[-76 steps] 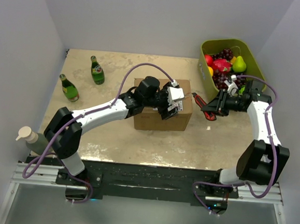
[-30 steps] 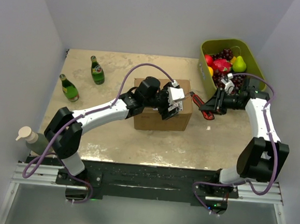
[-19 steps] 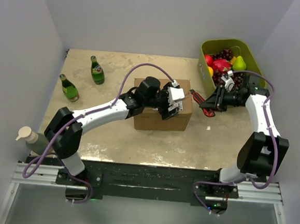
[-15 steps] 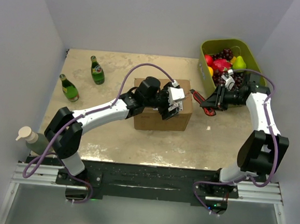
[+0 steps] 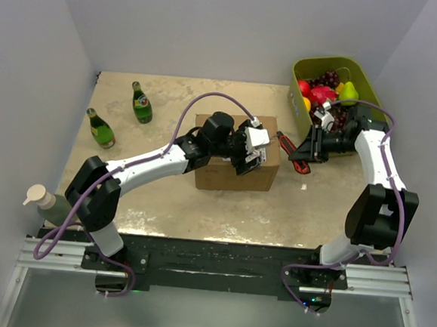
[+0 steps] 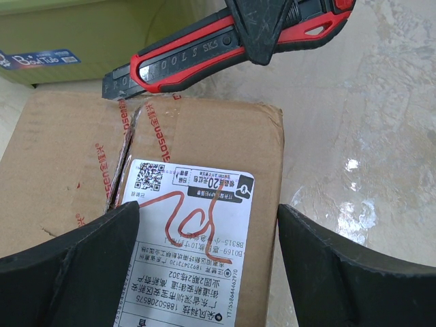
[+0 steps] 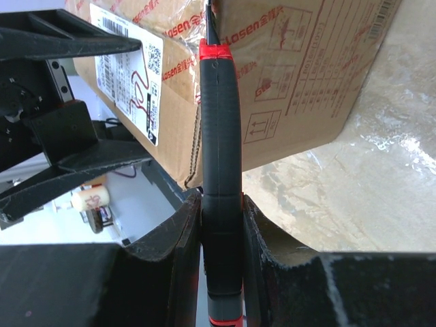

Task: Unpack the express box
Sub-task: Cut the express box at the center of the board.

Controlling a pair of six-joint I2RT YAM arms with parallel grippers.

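The express box (image 5: 229, 168) is a brown carton in the middle of the table, with a white label (image 6: 194, 231) on its top. My left gripper (image 5: 251, 151) is open over the labelled end. One finger (image 6: 61, 252) is above the top flap and the other finger (image 6: 354, 266) is past the box's edge. My right gripper (image 5: 311, 149) is shut on a red and black utility knife (image 5: 292, 156). In the right wrist view the knife (image 7: 220, 157) points at the box's red-printed taped seam (image 7: 204, 20). In the left wrist view the knife (image 6: 225, 41) lies across the box's far edge.
An olive-green tub (image 5: 322, 63) full of fruit stands at the back right, just behind my right arm. Two green bottles (image 5: 141, 103) (image 5: 99, 128) stand at the back left. A pump bottle (image 5: 42, 197) stands at the near left edge.
My right gripper has kept the knife almost still, close to the box's far right corner. The left arm and the box have not moved.
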